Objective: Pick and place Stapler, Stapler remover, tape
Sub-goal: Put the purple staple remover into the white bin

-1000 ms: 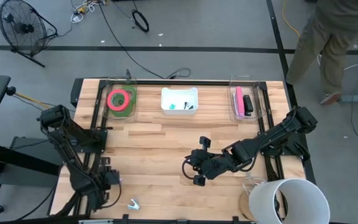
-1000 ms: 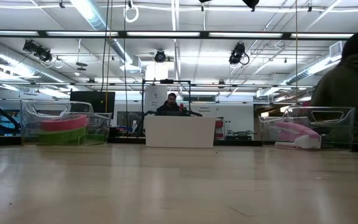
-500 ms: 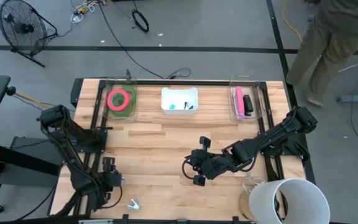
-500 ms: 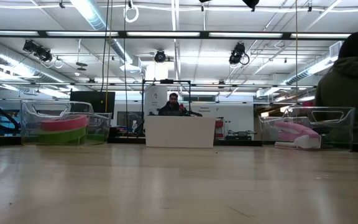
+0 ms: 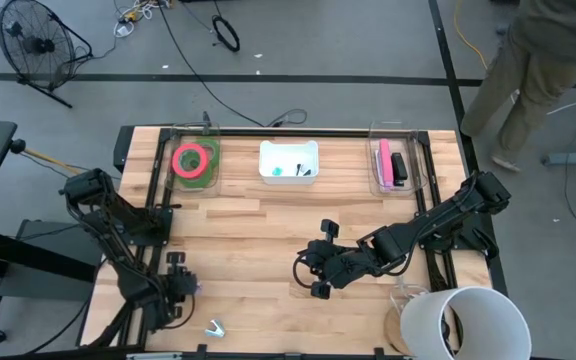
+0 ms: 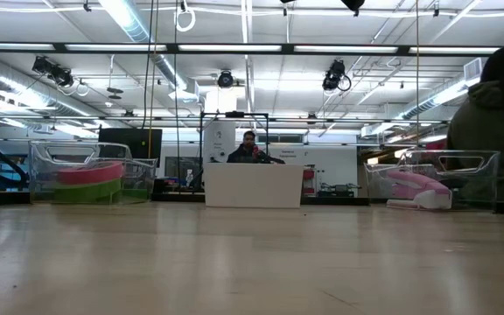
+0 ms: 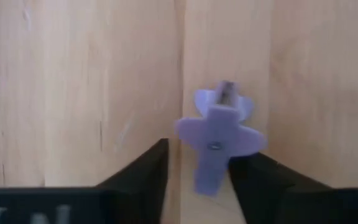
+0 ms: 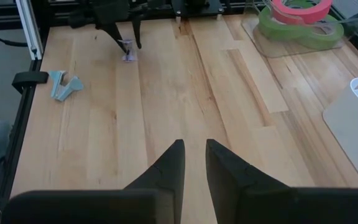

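A purple staple remover [image 7: 219,134] sits on the table near the left front, also seen in the high view [image 5: 197,290]. My left gripper [image 7: 201,152] points down at it, open, one finger on each side of its near end. A light-blue staple remover [image 5: 215,327] lies by the near edge. The red-pink and green tape rolls [image 5: 194,160] lie stacked in a clear bin at the far left. A pink stapler [image 5: 385,162] and a black one [image 5: 399,168] lie in a clear bin at the far right. My right gripper [image 5: 308,277] hovers nearly shut and empty over mid-table. My left gripper comes at the purple remover from above, its fingers on either side of the remover's narrow end [image 7: 209,177]. A gap shows beside one finger [image 7: 157,165]. I cannot tell whether the other finger [image 7: 250,174] touches it.
A white bin [image 5: 288,160] stands at the far middle. A white bucket [image 5: 463,325] stands at the near right corner. A person [image 5: 538,60] is beyond the far right corner. Bare wood lies between the arms.
The person beyond the far right corner has shifted a little. My left gripper has lowered to the purple remover.
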